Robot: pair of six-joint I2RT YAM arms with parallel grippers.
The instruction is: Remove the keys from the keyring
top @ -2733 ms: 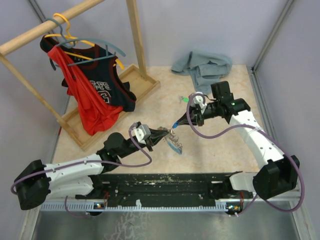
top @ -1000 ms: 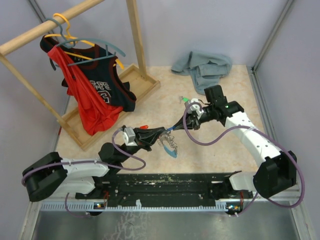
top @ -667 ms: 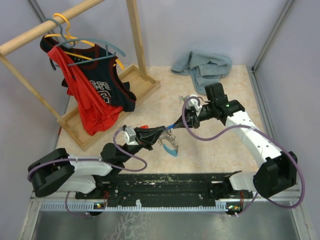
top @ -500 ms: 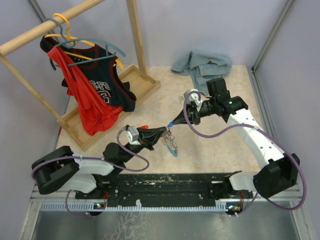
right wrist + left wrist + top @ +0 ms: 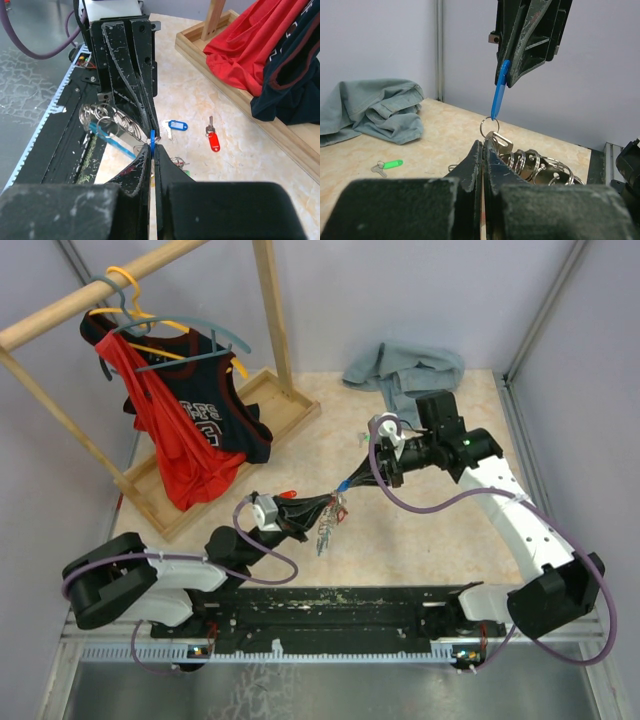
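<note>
Top external view: meeting both arms over the middle of the worktop (image 5: 430, 540), a little toward its near edge. Clamping the left pincer (image 5: 326, 506) fully closed on the keyring (image 5: 333, 510), with the bunch of keys (image 5: 323, 532) hanging off it, clear of the surface. Pinching a blue tag (image 5: 344, 484) in the right pincer (image 5: 350, 482), jaws pressed flat against it, just beyond the left one.

Left wrist view: holding the tag upright, its small loop hooking into the keyring right at the closed fingertips (image 5: 479, 150), several rings and silvery keys fanning out to the right of them.

Right wrist view: facing the left pincer head-on, tips nearly touching, with a light blue tag (image 5: 116, 143) dangling among the rings.

Lying loose on the worktop: a green-tagged key (image 5: 390, 164) toward the far edge, near a crumpled grey cloth (image 5: 405, 375); a red-tagged key (image 5: 213, 141) and a blue-tagged key (image 5: 177, 124) side by side between the pincers and the wooden rack (image 5: 270, 405) at the far left corner, a red garment (image 5: 175, 450) draping onto its base.
</note>
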